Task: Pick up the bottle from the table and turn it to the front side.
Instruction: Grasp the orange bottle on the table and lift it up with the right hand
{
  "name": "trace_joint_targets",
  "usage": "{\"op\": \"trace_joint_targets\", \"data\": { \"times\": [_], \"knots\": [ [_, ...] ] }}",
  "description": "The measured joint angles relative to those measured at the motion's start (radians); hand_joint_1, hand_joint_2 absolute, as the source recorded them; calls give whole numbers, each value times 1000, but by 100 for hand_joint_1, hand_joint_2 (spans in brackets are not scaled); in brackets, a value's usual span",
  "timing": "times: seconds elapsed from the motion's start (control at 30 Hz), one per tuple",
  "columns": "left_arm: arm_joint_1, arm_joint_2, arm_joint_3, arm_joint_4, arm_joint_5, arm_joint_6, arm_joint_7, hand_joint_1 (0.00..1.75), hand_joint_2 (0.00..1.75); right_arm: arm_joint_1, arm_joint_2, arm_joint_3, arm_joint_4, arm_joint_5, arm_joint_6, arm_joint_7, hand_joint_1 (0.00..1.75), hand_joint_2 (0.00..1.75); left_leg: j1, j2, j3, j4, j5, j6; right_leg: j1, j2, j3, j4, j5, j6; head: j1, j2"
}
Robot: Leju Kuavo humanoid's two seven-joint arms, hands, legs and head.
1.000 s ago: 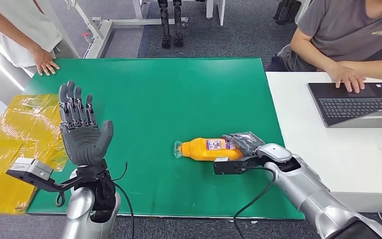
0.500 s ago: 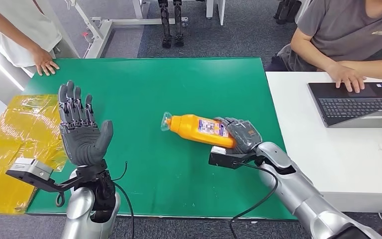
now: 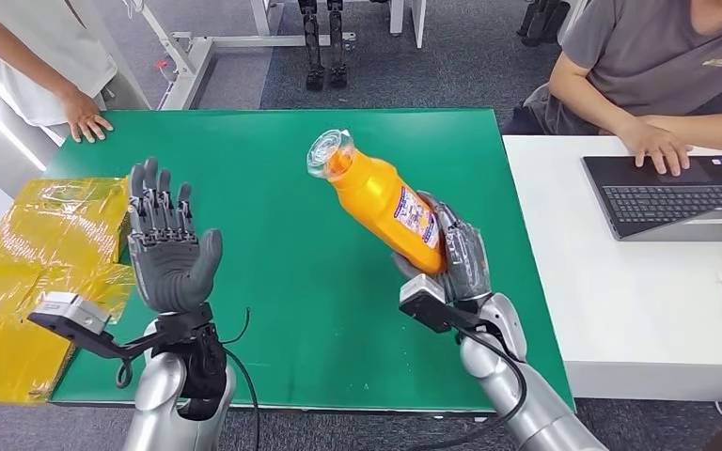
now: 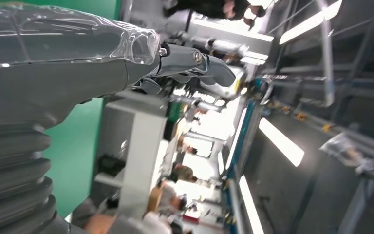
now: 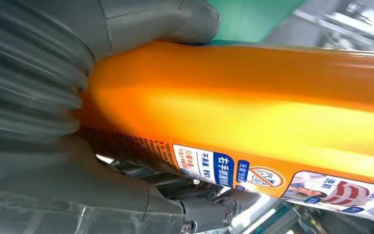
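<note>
Bottle of orange liquid, held clear of the green table by the robot's right hand, tilts with its clear cap toward the far left and its base down in the palm. A printed label runs along its side; in the right wrist view the bottle shows a blue panel with white Chinese characters, a red prohibition sign and a small picture, the finer print too small to read. The right hand's fingers wrap around the lower half of the bottle, the thumb pressed against its orange side. The left hand is raised above the table's near left corner, palm facing the camera, fingers straight and spread, touching nothing. Yellow plastic wrap lies on the table at left. A person's hand rests on the far left corner; another person types at a laptop on the white desk to the right.
</note>
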Motion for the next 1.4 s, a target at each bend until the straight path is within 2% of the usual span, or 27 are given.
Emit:
{"op": "trace_joint_targets", "data": {
  "times": [0.2,0.37,0.5,0.93,1.4],
  "knots": [
    [-13,14,-51,91,-19,-145,62,0,175,35,31,-1,-57,39,-5,8,175,175,0,0,0,0,0,0,0,0,0,0,0,0,0,0],
    [-24,18,-74,143,-82,-206,102,0,175,51,49,0,-93,96,17,33,175,175,0,0,0,0,0,0,0,0,0,0,0,0,0,0],
    [-33,19,-75,167,-100,-225,108,0,175,52,64,2,-103,122,44,42,175,175,0,0,0,0,0,0,0,0,0,0,0,0,0,0],
    [-48,26,-71,204,-114,-276,105,0,175,9,118,61,-62,268,223,142,175,175,0,0,0,0,0,0,0,0,0,1,0,0,0,0],
    [-49,44,-52,212,-103,-280,93,0,175,-32,138,83,27,307,306,166,175,175,0,0,0,0,0,0,0,0,0,0,0,0,0,0]
  ]
}}
